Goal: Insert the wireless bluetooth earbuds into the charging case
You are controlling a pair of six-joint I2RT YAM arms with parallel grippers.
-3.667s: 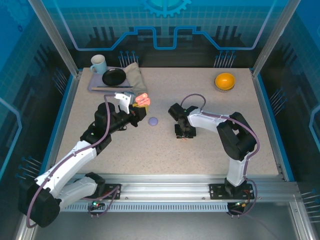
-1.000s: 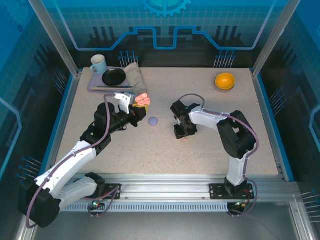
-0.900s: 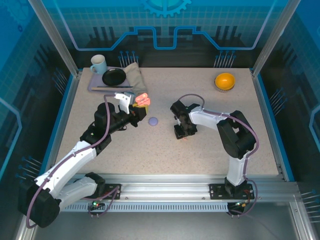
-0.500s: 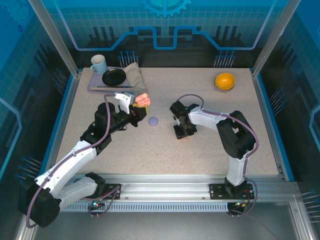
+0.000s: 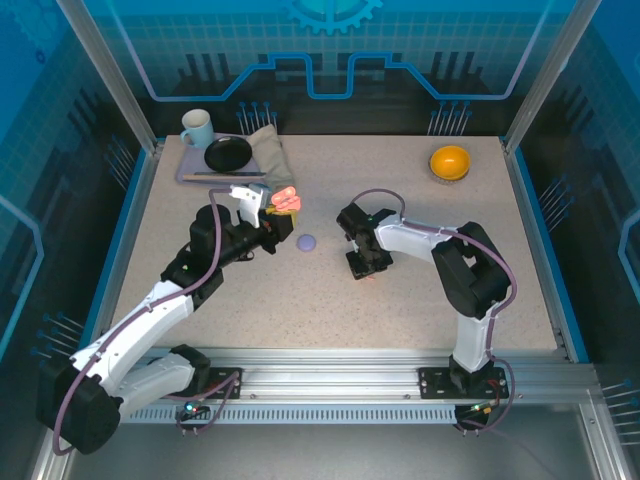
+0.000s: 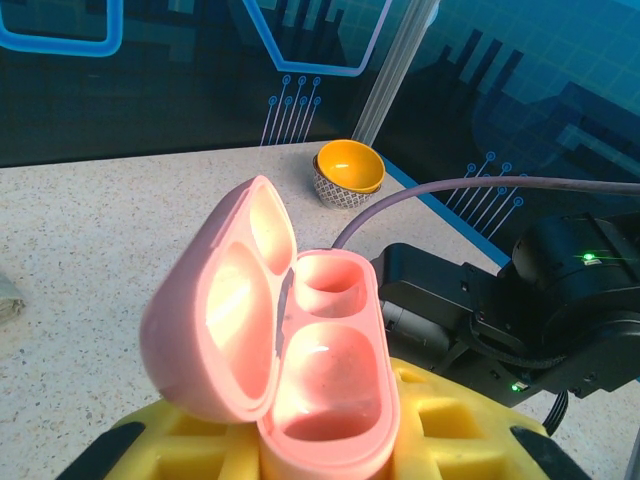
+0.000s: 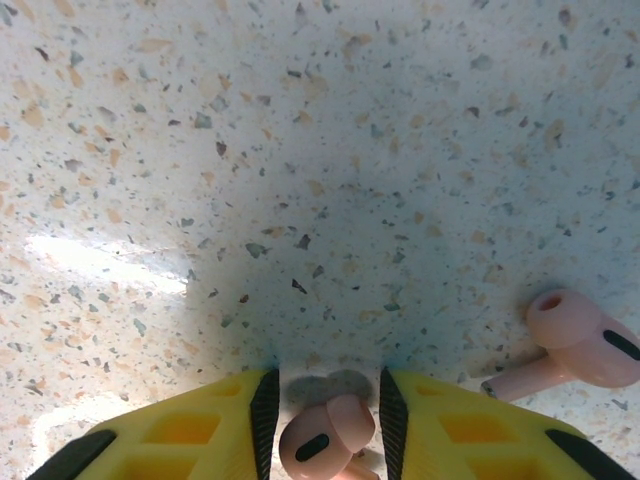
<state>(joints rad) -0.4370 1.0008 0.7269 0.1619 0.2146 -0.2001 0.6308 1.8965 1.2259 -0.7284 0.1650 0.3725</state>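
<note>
Right gripper [image 7: 325,420] was down on the speckled table [image 7: 300,150], pads open around one salmon-pink earbud [image 7: 322,442]. A second pink bud [image 7: 575,345] lay flat just beside it, stem toward the fingers. Left gripper [image 6: 330,450] was clamped on the open charging case [image 6: 325,390], both wells empty, off to the left across bare tabletop with one small purple object [image 5: 306,242] between.

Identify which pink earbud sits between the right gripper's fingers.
The bottom-edge earbud, between the right gripper's open fingers; the other earbud lies free on the table beside it.

Right gripper [image 7: 324,395] open around pink earbud [image 7: 322,438]
</note>
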